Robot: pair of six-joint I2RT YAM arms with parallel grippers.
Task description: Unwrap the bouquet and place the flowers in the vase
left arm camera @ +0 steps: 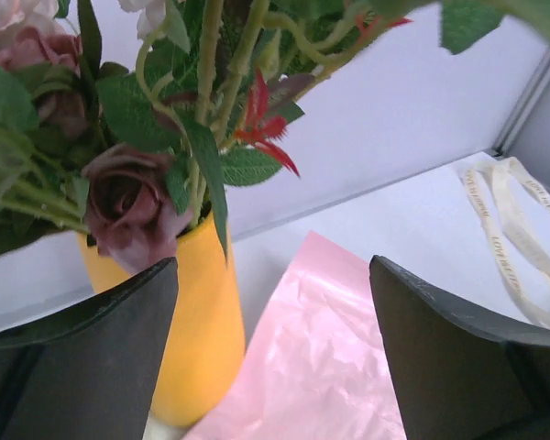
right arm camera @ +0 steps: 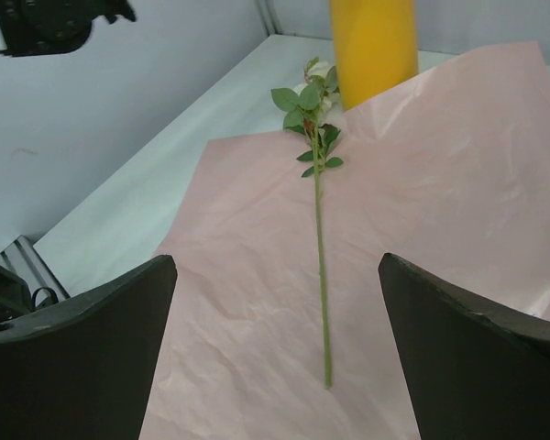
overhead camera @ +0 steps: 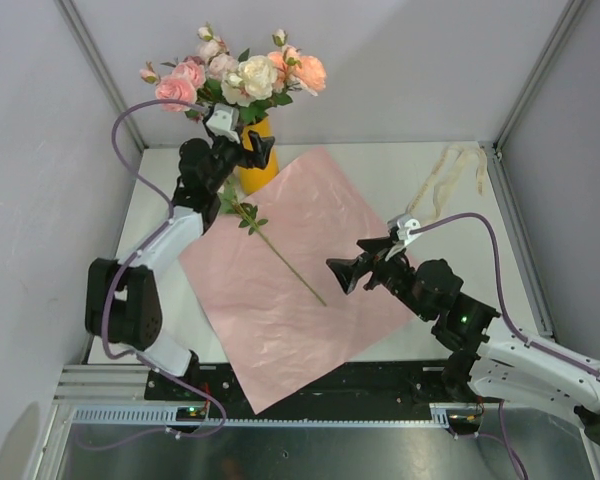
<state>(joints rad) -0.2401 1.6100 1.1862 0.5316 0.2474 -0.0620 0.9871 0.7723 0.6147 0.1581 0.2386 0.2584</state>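
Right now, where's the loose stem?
Top view: the loose stem lies on the pink paper, left of centre, its head near the vase.

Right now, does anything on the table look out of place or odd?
One flower lies flat on the pink paper, its head by the foot of the vase, while the other flowers stand in the vase. The cream ribbon lies loose, off to the far right. Nothing looks spilled or broken.
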